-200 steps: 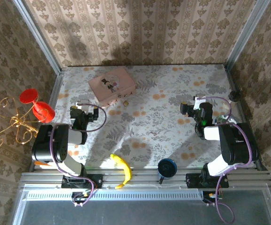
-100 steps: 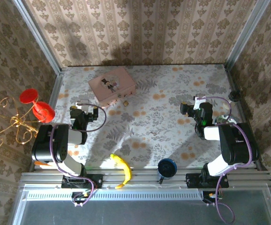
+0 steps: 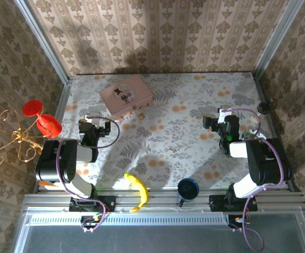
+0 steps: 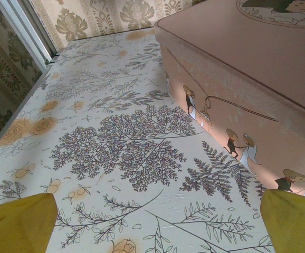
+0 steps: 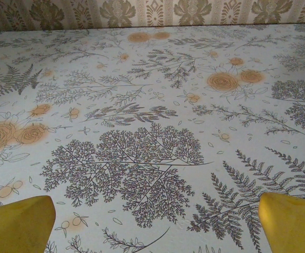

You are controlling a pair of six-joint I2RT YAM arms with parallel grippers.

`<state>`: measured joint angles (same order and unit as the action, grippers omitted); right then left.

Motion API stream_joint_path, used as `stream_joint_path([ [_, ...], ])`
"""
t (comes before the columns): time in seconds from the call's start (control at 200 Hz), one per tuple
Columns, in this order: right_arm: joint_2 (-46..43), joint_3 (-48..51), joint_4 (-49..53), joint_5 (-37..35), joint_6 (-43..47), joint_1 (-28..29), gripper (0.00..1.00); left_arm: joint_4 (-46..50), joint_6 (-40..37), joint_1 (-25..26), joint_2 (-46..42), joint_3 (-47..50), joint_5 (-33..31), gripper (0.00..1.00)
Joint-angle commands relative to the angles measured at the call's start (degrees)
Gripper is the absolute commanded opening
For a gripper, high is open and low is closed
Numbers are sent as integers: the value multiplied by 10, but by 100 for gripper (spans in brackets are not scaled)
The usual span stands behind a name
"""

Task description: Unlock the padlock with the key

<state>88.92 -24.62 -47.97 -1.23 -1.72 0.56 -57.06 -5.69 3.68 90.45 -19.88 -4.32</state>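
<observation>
Padlock (image 3: pixel 141 115) by pink box (image 3: pixel 126 95), top view; left wrist: box wall; left fingers (image 4: pixel 18 224), right fingers (image 5: pixel 18 224) wide

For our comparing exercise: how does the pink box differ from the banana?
The pink box is rectangular, with a picture on its lid; the banana is curved, yellow. The box lies toward the table's far side; the banana at its near edge. Both lie left of centre.

Padlock (image 3: pixel 140 114) beside the box (image 3: pixel 126 95) is too small to tell locked from open; in the left wrist view the box runs off top and right; left claw (image 4: pixel 152 224) cut off at bottom corners.
</observation>
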Motion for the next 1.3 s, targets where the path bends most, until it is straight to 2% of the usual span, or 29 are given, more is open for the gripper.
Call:
stream_joint_path([
  [0.0,-14,8,2,-7,-1,-3,100,-13,-8,3,-12,1,-6,100],
  [0.31,-15,9,0,-7,-1,-3,100,30,8,-10,-12,-21,1,100],
  [0.44,-17,6,5,-10,-3,-3,100,40,23,-36,-13,-25,50,100],
  [0.63,-42,-3,44,-36,-13,-3,100,86,35,-36,-58,-31,17,100],
  [0.845,-122,-72,244,-77,-56,-3,100,194,47,-23,-163,-45,-47,100],
  [0.98,-148,-131,358,-45,-104,-2,100,277,139,-18,-206,-79,-59,100],
  [1.085,-139,-189,432,10,-140,-1,100,327,204,7,-198,-117,-67,100],
  [1.171,-114,-238,471,53,-164,11,100,379,252,39,-172,-160,-107,100],
  [1.296,-44,-332,529,76,-187,53,100,446,312,79,-112,-229,-154,100],
])
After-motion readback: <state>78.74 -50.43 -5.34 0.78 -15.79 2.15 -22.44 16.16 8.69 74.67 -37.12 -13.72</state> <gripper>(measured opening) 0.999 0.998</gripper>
